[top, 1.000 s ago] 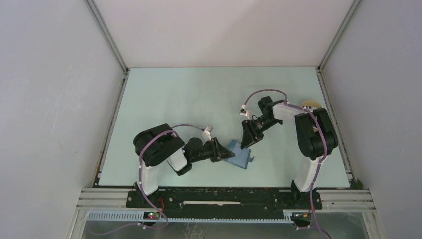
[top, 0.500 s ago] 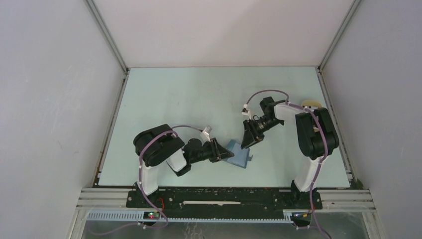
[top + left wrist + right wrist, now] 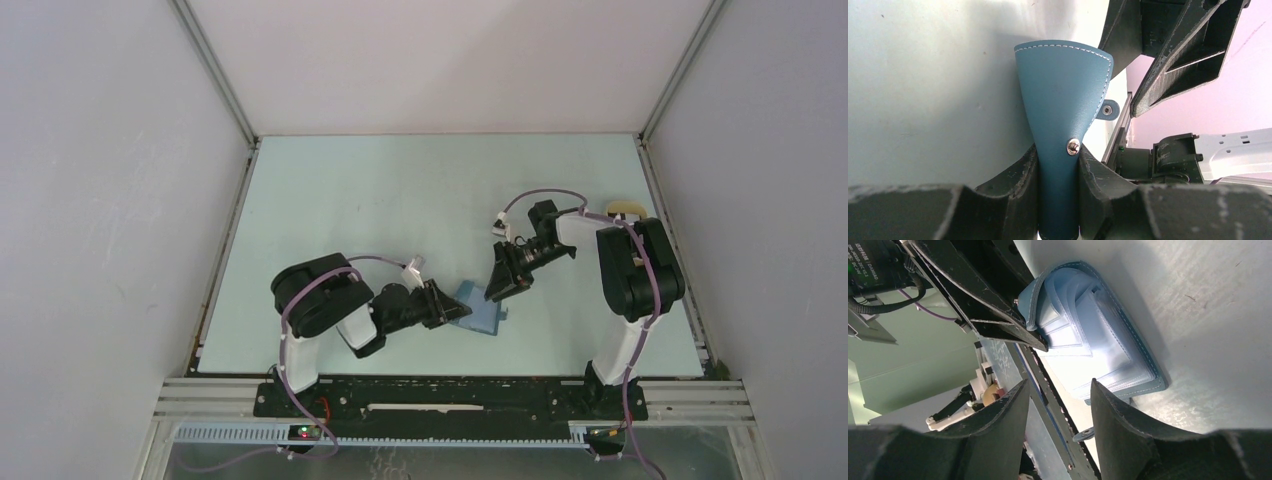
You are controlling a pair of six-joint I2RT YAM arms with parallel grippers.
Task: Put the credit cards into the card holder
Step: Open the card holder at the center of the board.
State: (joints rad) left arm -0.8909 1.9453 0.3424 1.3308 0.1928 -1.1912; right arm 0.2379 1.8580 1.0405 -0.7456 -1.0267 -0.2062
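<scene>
Left gripper [image 3: 1058,156] jaws narrowed and clamped on the raised flap of the teal-blue leather folding card holder [image 3: 1064,85], just below its snap button. Right gripper [image 3: 1058,386] jaws part open, nothing between them, hovering just above the lighter blue inner pockets. Card holder lies open toward the near edge of the table [image 3: 350,200], a little right of the middle, between the two grippers. No loose credit cards show in any view; cannot tell whether the pale pockets already carry some. Judgement: the flap must be held up firmly so the pocket mouths stay exposed, and any card should enter edge-first, square to a slit, at a shallow angle. Table top is pale mint green, matt. A beige oval tray [image 3: 622,209] sits by its right edge. Plain grey-white walls with aluminium frame posts enclose the space.
</scene>
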